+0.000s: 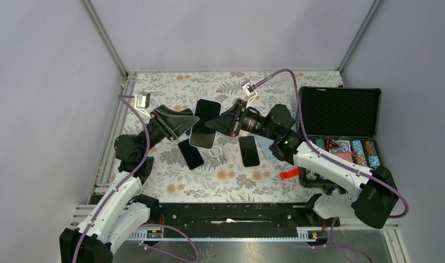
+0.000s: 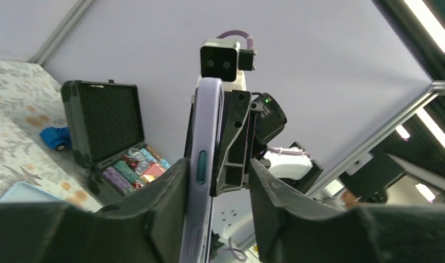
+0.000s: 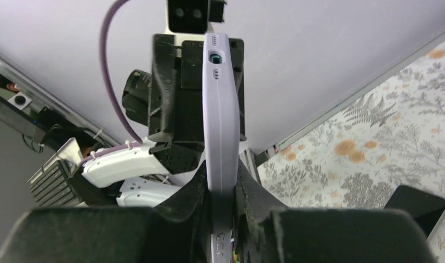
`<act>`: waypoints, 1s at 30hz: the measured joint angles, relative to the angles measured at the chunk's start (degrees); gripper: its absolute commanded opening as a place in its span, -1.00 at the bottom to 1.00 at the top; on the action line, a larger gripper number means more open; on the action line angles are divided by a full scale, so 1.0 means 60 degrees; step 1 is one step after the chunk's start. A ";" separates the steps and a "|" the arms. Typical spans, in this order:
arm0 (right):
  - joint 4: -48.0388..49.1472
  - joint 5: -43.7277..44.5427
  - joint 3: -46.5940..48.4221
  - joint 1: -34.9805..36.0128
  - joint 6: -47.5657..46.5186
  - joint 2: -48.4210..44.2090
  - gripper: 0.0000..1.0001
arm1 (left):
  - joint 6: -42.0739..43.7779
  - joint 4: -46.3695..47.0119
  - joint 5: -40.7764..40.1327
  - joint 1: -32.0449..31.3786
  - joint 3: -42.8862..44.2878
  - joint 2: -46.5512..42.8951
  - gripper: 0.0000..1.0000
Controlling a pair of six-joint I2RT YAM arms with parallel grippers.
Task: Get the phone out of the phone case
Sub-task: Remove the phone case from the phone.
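Two grippers: I have the left gripper (image 1: 190, 120) and the right gripper (image 1: 212, 124) up at one phone, tip facing tip, above the table (image 1: 171, 87).
Phone: the phone (image 1: 207, 111) hangs in the air between the two sets of tips, with its dark screen facing the top camera.
Phone case: the lilac phone case (image 3: 220, 109) wraps all of the edge I can see, so I think the phone sits inside it.
Right fingers: the right fingers (image 3: 250, 205) are almost closed and squeeze the thin edge of the case between them.
Left fingers: the left fingers (image 2: 163, 197) are wider apart. The case leans on one of them, and there is an open gap to the other. They do not pinch anything.
Done: the cased phone is off the table and held up.
Left to do: the big part. No corner looks peeled back, so the phone must be pushed out and the two pulled apart.
Below the tips: two dark phones (image 1: 190, 153) and a small white ring (image 1: 216, 152) lie flat on the table.
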 measured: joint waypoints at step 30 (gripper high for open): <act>-0.5854 -0.4495 0.2459 -0.0874 -0.2361 0.0514 0.65 | 0.1472 -0.0419 0.2903 -0.0091 0.0656 0.0612 -1.00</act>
